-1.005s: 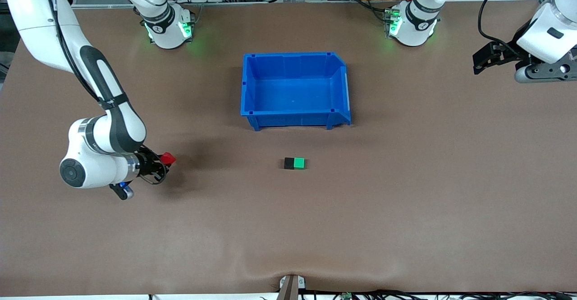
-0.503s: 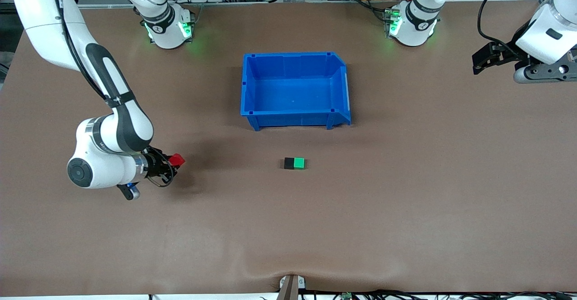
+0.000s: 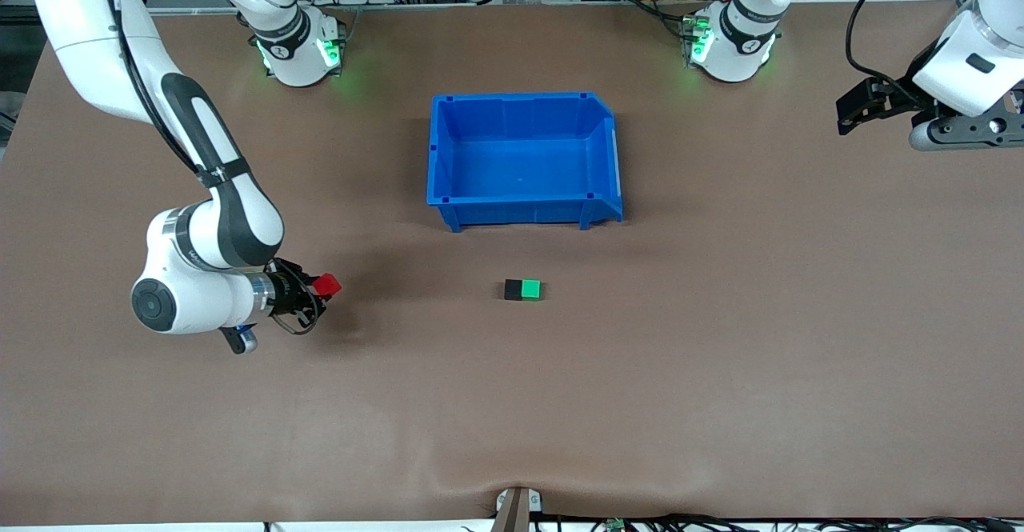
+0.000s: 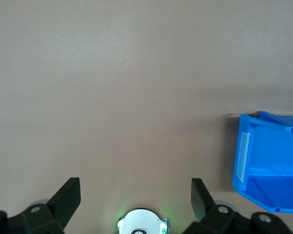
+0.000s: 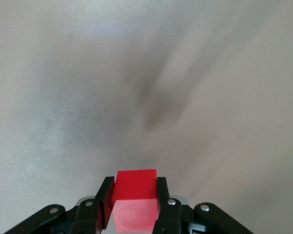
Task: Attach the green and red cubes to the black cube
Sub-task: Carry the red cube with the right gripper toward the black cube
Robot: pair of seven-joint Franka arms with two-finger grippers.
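Already, half of the joining appears done: the green cube (image 3: 530,289) is seen sitting flush against the black cube (image 3: 513,290) on the brown table (image 3: 720,356), the pair lying nearer to the front camera than the blue bin (image 3: 442,148), which is shown empty. The green one is set on the side of the black cube toward the left arm's end of the table, so the face toward the right arm's end is left bare.

The red cube (image 3: 326,285) is not yet attached. It is clamped between the fingers of the right gripper (image 3: 318,290), which is held low over the table toward the right arm's end, well apart from the joined pair. In the right wrist view the red cube (image 5: 135,195) is seen pinched squarely from both sides by the right gripper (image 5: 135,202), with only bare table ahead of it.

The left gripper (image 3: 850,108) is held over the left arm's end of the table, its jaws spread wide apart with nothing between them; this arm is judged to be waiting. In its wrist view the left gripper (image 4: 135,192) is shown with both fingers parted, and a corner of the blue bin (image 4: 268,170) is caught.

What is judged to remain: the red cube has to be carried across to the pair, pressed onto the bare face of the black cube, and released.
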